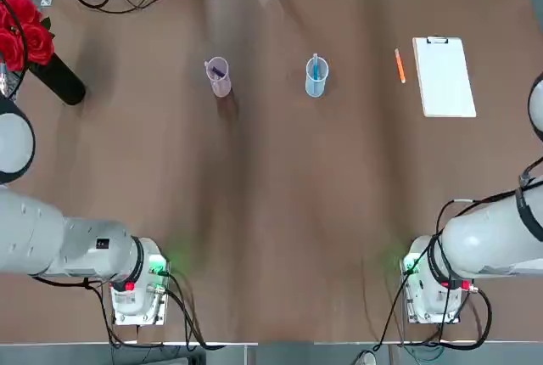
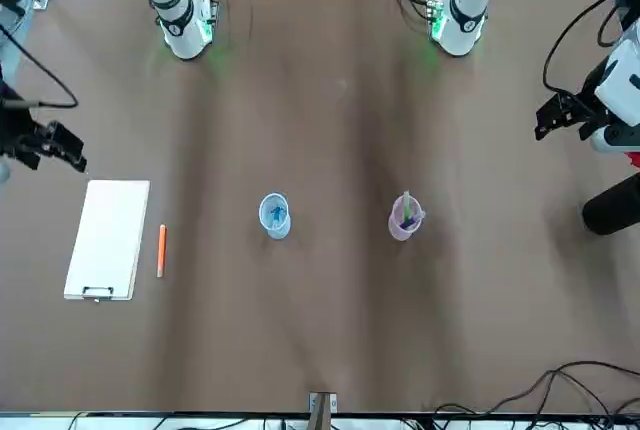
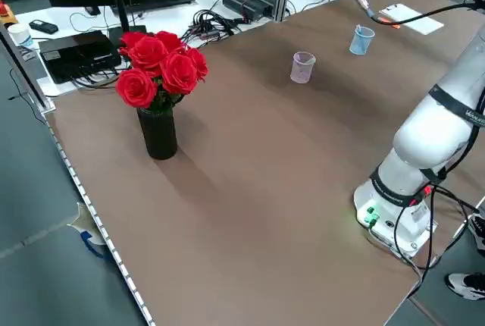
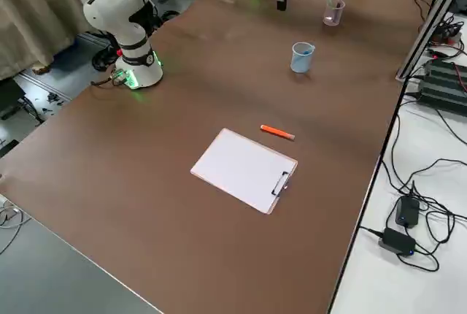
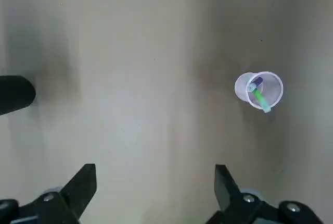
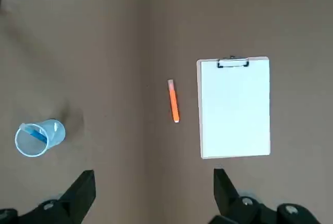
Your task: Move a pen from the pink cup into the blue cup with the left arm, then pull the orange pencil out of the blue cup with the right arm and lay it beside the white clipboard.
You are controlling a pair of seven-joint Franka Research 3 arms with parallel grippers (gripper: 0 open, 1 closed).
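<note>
My right pincer [image 6: 155, 195] stands wide and empty over the desk [image 6: 130, 193] near the white clipboard [image 6: 237, 109], left pincer [image 5: 156, 195] likewise near the pink cup [image 5: 258, 89], presumably since orange pencil [image 6: 174, 101] lies beside clipboard and blue pen [image 6: 34, 133] leans in blue cup [image 6: 52, 130], goal apparently met.

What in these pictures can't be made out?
- Tip of the blue pen: sunk inside the blue cup, right wrist view.
- Lower ends of the purple pen and green pen: hidden inside the pink cup, left wrist view.
- Right gripper, top view: cut off by the right edge.
</note>
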